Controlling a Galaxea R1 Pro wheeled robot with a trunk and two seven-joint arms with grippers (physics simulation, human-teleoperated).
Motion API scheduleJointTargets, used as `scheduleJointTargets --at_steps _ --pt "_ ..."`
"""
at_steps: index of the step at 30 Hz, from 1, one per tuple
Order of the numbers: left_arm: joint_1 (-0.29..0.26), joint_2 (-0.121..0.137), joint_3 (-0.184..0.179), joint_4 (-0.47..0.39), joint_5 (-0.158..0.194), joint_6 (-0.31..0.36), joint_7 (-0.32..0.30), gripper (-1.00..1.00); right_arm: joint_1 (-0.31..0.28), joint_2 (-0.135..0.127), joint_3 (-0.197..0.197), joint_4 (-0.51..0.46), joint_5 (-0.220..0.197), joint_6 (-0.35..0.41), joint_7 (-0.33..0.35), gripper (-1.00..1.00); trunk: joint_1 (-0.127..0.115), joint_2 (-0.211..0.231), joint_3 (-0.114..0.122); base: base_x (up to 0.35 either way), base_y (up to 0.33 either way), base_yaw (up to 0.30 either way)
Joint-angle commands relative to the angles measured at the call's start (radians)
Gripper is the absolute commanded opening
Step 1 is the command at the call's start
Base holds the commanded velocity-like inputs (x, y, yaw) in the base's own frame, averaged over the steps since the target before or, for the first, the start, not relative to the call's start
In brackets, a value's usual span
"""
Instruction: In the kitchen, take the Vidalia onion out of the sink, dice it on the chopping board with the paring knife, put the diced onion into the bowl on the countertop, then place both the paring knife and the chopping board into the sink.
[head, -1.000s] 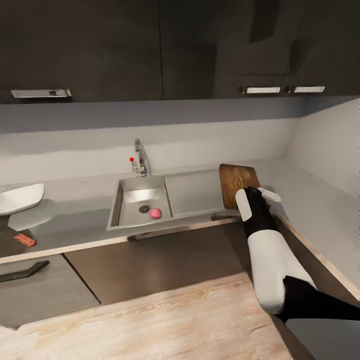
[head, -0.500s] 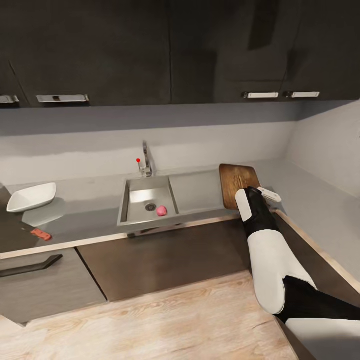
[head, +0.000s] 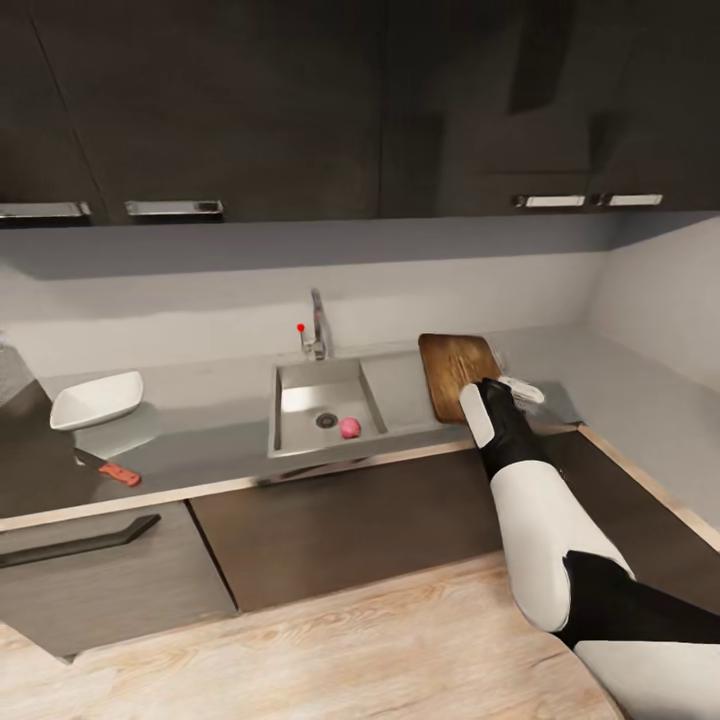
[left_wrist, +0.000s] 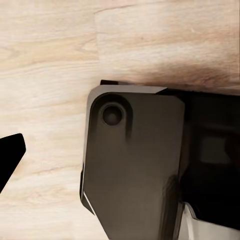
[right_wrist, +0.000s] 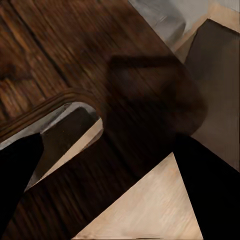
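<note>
The Vidalia onion (head: 349, 428), a small pink ball, lies in the sink (head: 300, 445) beside the drain. My right gripper (head: 507, 386) is shut on the near right edge of the brown chopping board (head: 452, 372), which hovers slightly tilted over the drainboard and casts a shadow on the countertop (head: 215, 425). In the right wrist view the chopping board (right_wrist: 75, 55) sits between my dark fingers (right_wrist: 17, 175), its hole showing. Far left, the white bowl (head: 97, 400) stands on the countertop, and the paring knife (head: 112, 470) lies near the front edge. A dark left fingertip (left_wrist: 10, 155) hangs over the wooden floor.
A chrome tap (head: 317, 335) with a red-tipped lever stands behind the basin. Dark wall cabinets (head: 250, 110) hang overhead, and the counter turns a corner at the right (head: 650, 400). In the left wrist view, the robot's dark base (left_wrist: 135, 165) rests on the floor.
The whole view has shifted, so the camera moved. Relative to the sink, the chopping board in my right gripper has come leftward, now overlapping the drainboard. The onion, bowl and knife stay put.
</note>
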Motion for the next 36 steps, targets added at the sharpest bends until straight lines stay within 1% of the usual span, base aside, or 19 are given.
scheduleJointTargets --at_steps 1,4,10,16,18,21,22,24,26,28,29,32,35,36 --pt "0.0 0.0 -0.001 -0.001 0.011 0.0 -0.001 1.0 -0.001 0.0 0.014 0.007 0.011 0.004 -0.001 -1.0 0.001 -0.002 -0.001 0.0 0.311 0.0" --pt "0.0 0.0 0.0 -0.001 0.011 0.0 -0.001 1.0 -0.001 -0.002 0.038 0.022 0.011 0.004 0.004 -1.0 0.001 -0.002 0.0 0.0 0.306 0.0" --pt "0.0 0.0 -0.001 -0.001 0.011 0.0 -0.001 1.0 -0.001 -0.002 0.046 0.028 0.011 0.004 0.015 -1.0 0.001 -0.002 0.0 0.0 0.179 0.0" --pt "0.0 0.0 0.0 -0.001 0.012 0.0 -0.001 1.0 -0.001 -0.004 0.049 0.043 0.013 0.005 0.063 -1.0 0.001 -0.002 0.0 0.0 0.018 0.0" --pt "-0.001 0.0 0.0 -0.001 0.012 0.0 -0.001 1.0 -0.001 -0.004 0.063 0.056 0.022 0.005 0.086 -1.0 0.001 -0.002 0.0 0.0 0.003 0.0" --pt "0.0 0.0 -0.001 -0.001 0.012 0.0 -0.001 1.0 -0.001 -0.004 0.109 0.072 0.054 0.005 0.131 -1.0 0.001 -0.002 0.0 0.0 0.0 0.0" --pt "0.0 0.0 -0.001 -0.001 0.012 0.0 -0.001 1.0 -0.001 -0.004 0.115 0.075 0.059 0.005 0.141 -1.0 0.001 -0.002 0.0 0.0 0.0 0.0" --pt "0.0 0.0 0.0 -0.001 0.012 0.0 -0.001 1.0 -0.001 -0.005 0.135 0.087 0.078 0.005 0.194 -1.0 0.001 -0.002 0.0 0.0 0.0 0.0" --pt "0.001 0.0 -0.001 -0.001 0.012 0.0 -0.001 1.0 -0.001 -0.009 0.142 0.093 0.085 0.006 0.253 -1.0 0.001 -0.002 0.0 0.0 0.0 0.0" --pt "0.001 0.0 -0.001 -0.001 0.012 0.0 -0.001 1.0 -0.001 -0.011 0.144 0.095 0.087 0.007 0.28 -1.0 0.001 -0.002 0.0 0.0 0.0 0.0" --pt "0.0 0.0 0.0 -0.001 0.012 0.0 -0.001 1.0 -0.001 -0.012 0.145 0.096 0.088 0.014 0.306 -1.0 0.001 -0.002 0.0 0.0 0.0 0.0" --pt "0.0 0.0 0.0 -0.001 0.012 0.0 -0.001 1.0 -0.001 -0.013 0.145 0.096 0.091 0.04 0.337 -1.0 0.001 -0.002 0.0 0.0 0.0 0.0" --pt "0.0 0.0 0.0 0.003 0.011 0.0 -0.001 1.0 -0.001 -0.014 0.146 0.096 0.091 0.05 0.377 -1.0 0.001 -0.002 0.0 0.0 0.0 0.0" --pt "0.0 0.0 0.0 0.017 0.011 0.0 -0.001 1.0 -0.001 -0.014 0.153 0.097 0.106 0.053 0.422 -1.0 0.001 -0.002 0.0 0.0 0.0 0.0"
